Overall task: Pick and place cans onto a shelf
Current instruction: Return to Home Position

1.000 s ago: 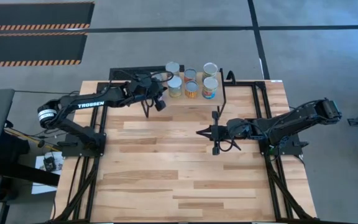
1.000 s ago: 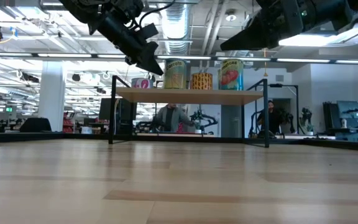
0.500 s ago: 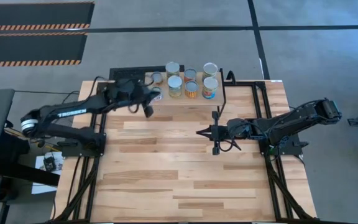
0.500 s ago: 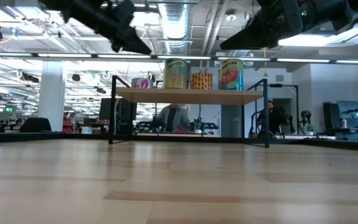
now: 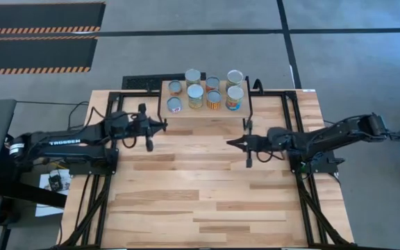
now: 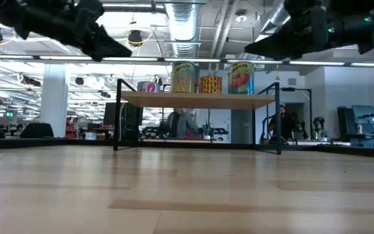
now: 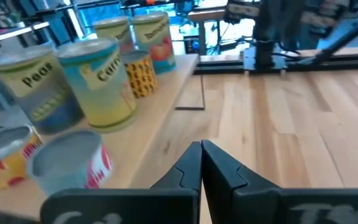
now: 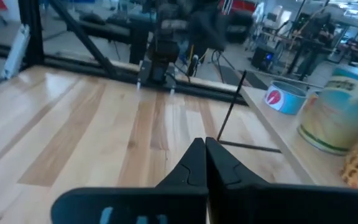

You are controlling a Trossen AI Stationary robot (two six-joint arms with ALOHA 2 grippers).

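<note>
We are finding left hand (image 5: pixel 162 126) and right hand (image 5: pixel 230 142) clenched, empty; either swinging wide risks clipping shelf (image 5: pixel 188 112), toppling cans (image 5: pixel 196 96).

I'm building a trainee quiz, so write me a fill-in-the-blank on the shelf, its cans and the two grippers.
1. The shelf carries ___ cans.
2. They stand in ___ rows of four.
3. The left gripper and the right gripper are both shut and hold ___.
Missing words: eight; two; nothing.
</note>
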